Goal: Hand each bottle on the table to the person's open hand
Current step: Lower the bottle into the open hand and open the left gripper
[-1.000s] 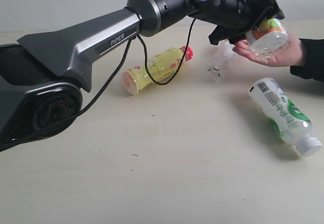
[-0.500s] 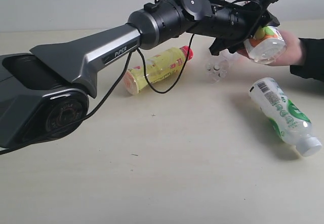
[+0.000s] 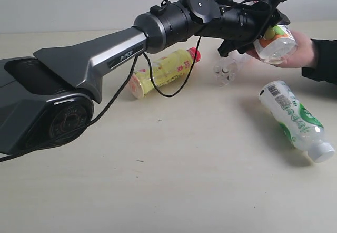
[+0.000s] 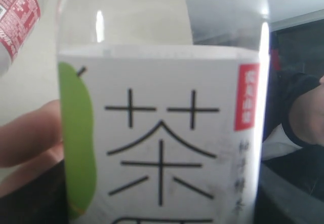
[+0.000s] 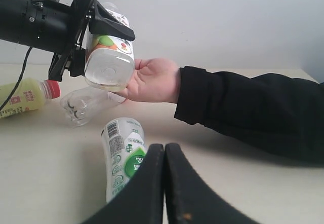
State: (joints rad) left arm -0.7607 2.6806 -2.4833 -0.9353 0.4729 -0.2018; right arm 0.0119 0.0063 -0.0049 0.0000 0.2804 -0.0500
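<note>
Left gripper (image 3: 261,25): clamped on the fruit-label bottle (image 3: 276,42), one finger on each side of its body. Bottle held up off the table (image 3: 184,164), tilted, clear base facing out, by the person's hand (image 3: 301,54). The bottle's side sits against the hand and looks to be touching it. Fingers of that hand are curled round the bottle. A black sleeve (image 3: 324,59) covers the wrist.

Left wrist view: the label fills the frame, white with a green shape and large dark characters. The person's fingers show beside it.

Right gripper (image 5: 163,150): fingers pressed together, nothing between them, well above the table.

Just ahead of the right gripper lies the green-white bottle (image 5: 124,153), on its side, near the table's right edge in the exterior view.

Under my left arm lies the clear bottle (image 3: 227,67), on its side. Just beside it is the yellow bottle (image 3: 163,72), also on its side, red cap toward the clear one.
</note>
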